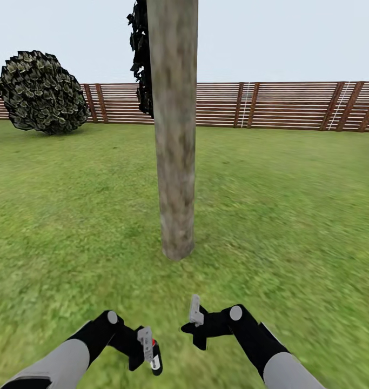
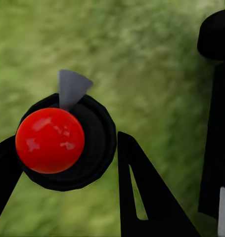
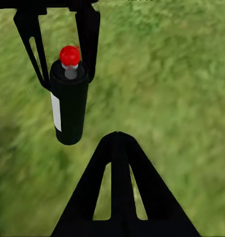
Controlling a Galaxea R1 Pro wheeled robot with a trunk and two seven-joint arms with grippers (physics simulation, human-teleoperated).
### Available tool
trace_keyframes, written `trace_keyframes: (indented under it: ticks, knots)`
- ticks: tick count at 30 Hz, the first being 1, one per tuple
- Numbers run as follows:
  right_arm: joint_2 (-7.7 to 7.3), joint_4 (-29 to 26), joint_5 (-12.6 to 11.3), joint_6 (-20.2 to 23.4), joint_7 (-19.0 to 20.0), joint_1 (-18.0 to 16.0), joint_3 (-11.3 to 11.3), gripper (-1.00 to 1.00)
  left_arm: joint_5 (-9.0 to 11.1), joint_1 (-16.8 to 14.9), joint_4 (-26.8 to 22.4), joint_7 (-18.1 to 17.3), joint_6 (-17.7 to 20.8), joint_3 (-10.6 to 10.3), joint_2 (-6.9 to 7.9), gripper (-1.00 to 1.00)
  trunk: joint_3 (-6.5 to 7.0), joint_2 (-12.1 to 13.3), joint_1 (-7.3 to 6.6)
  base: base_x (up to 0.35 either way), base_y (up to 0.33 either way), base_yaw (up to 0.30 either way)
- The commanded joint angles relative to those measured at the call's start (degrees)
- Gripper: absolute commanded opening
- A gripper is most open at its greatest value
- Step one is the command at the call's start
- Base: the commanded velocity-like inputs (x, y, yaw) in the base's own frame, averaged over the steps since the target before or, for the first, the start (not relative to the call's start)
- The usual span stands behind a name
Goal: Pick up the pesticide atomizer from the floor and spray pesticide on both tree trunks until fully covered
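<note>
Nearest the head camera, the left gripper [image 1: 149, 351] clamps the black cylindrical pesticide atomizer [image 3: 68, 106] with its red ball cap and white label; the right gripper [image 1: 195, 320] is empty, though I cannot tell how wide its fingers stand. Hanging nozzle-up over grass, the can risks spraying lawn or slipping. Beyond stands the thick pale mottled tree trunk [image 1: 174, 135], then the brown slatted wooden fence [image 1: 281, 105].

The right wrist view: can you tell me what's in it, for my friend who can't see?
The left gripper holds a black atomizer with a red top above blurry green grass. A black finger of the right gripper juts into the foreground.
</note>
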Motion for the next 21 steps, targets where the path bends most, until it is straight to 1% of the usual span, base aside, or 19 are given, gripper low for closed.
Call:
trace_keyframes:
  ticks: [1, 5, 7, 11, 21]
  knots:
    - [0.61, -0.1, 0.6, 0.0, 0.0, 0.0, 0.2, -1.00, -0.4, 0.0, -0.2, 0.0, -0.1, -0.7, -0.25, -1.00, -0.05, 0.0, -0.01, 0.000, 0.000, 0.000]
    - [1.89, -0.1, 0.7, 0.8, 0.1, 0.0, 0.7, -1.00, -0.3, -0.1, -1.4, 0.1, 2.2, -1.6, -1.08, -1.00, -0.05, 0.0, -0.01, 0.000, 0.000, 0.000]
    - [2.05, -0.1, 0.7, 0.9, 0.1, 0.0, 0.8, -1.00, -0.3, -0.1, -1.6, 0.1, 2.6, -1.8, -1.36, -1.00, -0.05, 0.0, -0.01, 0.000, 0.000, 0.000]
    - [2.18, -0.1, 0.7, 0.9, 0.0, 0.0, 0.8, -1.00, -0.4, 0.0, -2.3, 0.3, 3.0, -1.8, -2.26, -1.00, -0.05, 0.0, -0.01, 0.000, 0.000, 0.000]
    - [2.11, -0.1, 0.8, 0.9, 0.0, 0.0, 0.8, -1.00, -0.2, 0.0, -2.8, 0.1, 2.9, -1.8, -2.92, -1.00, -0.05, 0.0, -0.01, 0.000, 0.000, 0.000]
